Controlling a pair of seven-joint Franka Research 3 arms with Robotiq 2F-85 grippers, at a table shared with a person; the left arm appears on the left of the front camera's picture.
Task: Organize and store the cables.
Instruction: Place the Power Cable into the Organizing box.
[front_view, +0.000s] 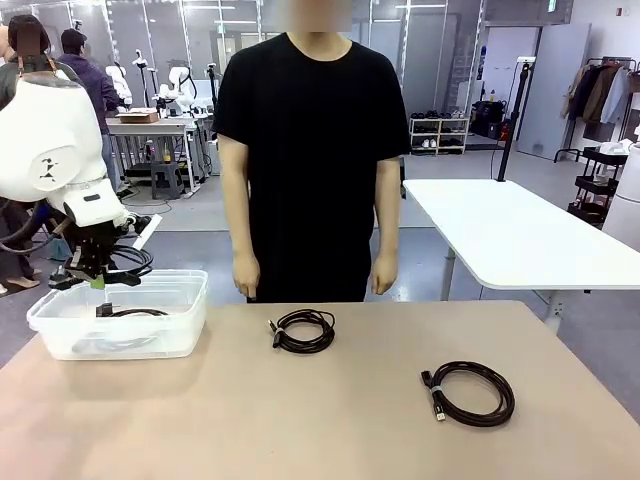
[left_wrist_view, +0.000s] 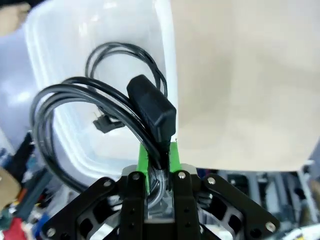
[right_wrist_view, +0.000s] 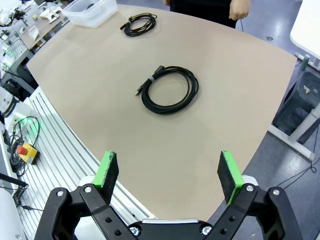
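Left wrist view: left jaws clamped on a cable (left_wrist_view: 150, 107) over the bin (left_wrist_view: 166, 60); right wrist view: right jaws wide apart.

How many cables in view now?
4: one cable in the left gripper above the bin, a second inside it, a third at table centre, a fourth farther right. The bin may hide more.

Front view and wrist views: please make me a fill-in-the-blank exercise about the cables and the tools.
The left tool grips a black coiled cable above the clear plastic ____.
On the beige table lie ____ more black cable coils, one central, one farther right.
The right tool is ____ and holds nothing.
Missing words: bin; two; open.
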